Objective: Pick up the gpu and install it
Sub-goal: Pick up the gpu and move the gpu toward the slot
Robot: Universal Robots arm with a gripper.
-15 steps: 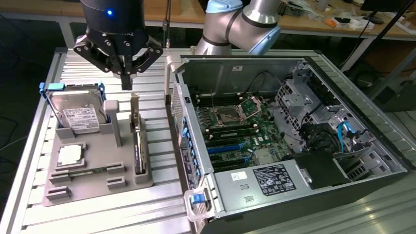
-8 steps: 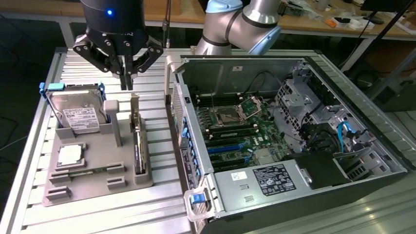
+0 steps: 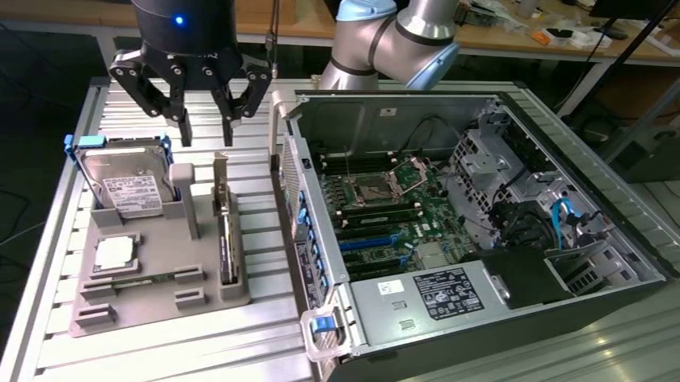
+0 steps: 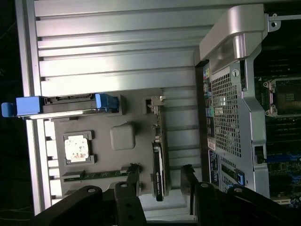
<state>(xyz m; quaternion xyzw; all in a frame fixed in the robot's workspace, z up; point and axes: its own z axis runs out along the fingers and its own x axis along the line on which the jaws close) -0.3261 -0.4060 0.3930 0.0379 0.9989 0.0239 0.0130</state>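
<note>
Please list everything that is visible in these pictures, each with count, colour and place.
ribbed aluminium table: one, silver, under everything.
grey plastic holder: one, grey, on the table.
open metal computer case: one, grey, exterior view's right.
thin flat black gpu card with grey metal bracket: one, black, standing on edge in the holder.
silver hard drive with blue handles: one, silver, upright in the holder.
small square silver-topped chip: one, silver, flat in the holder.
narrow green circuit strip: one, green, in a holder slot beside the chip.
robot arm: one, silver and blue, behind the case.
black end effector: one, black, open, above the holder.
</note>
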